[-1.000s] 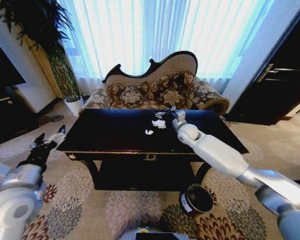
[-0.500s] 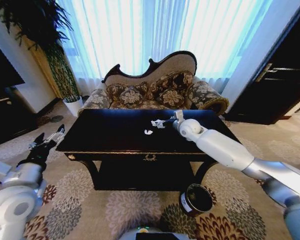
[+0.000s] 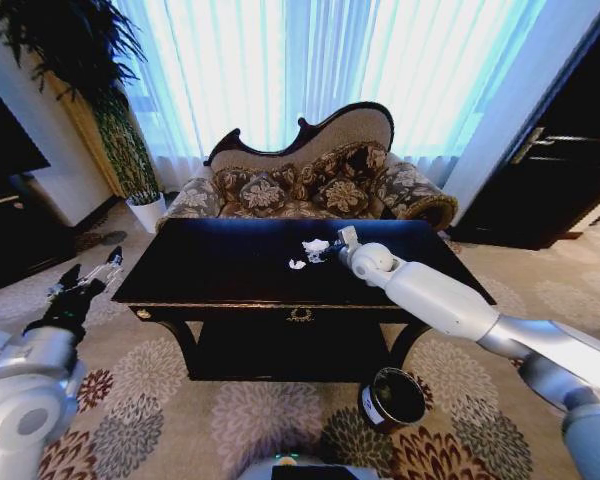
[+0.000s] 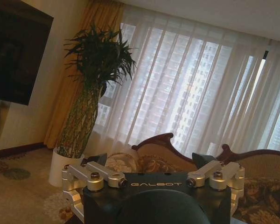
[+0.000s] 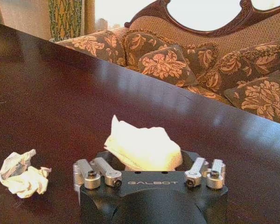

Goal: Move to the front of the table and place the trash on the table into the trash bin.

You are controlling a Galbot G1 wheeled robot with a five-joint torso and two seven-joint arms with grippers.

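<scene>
Right pincer (image 5: 147, 163) is closing around a white paper wad (image 5: 142, 147) on the table (image 5: 60, 93).

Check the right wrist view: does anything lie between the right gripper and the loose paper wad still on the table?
Nothing: bare dark tabletop separates the right gripper, which has a white wad in it, from the loose wad.

Glossy dark table (image 3: 230, 270) with gold trim, white crumpled trash (image 5: 142, 148); dark brown trash bin (image 3: 393, 398), floral-patterned sofa (image 3: 310, 185) and carpet (image 3: 180, 420)
</scene>
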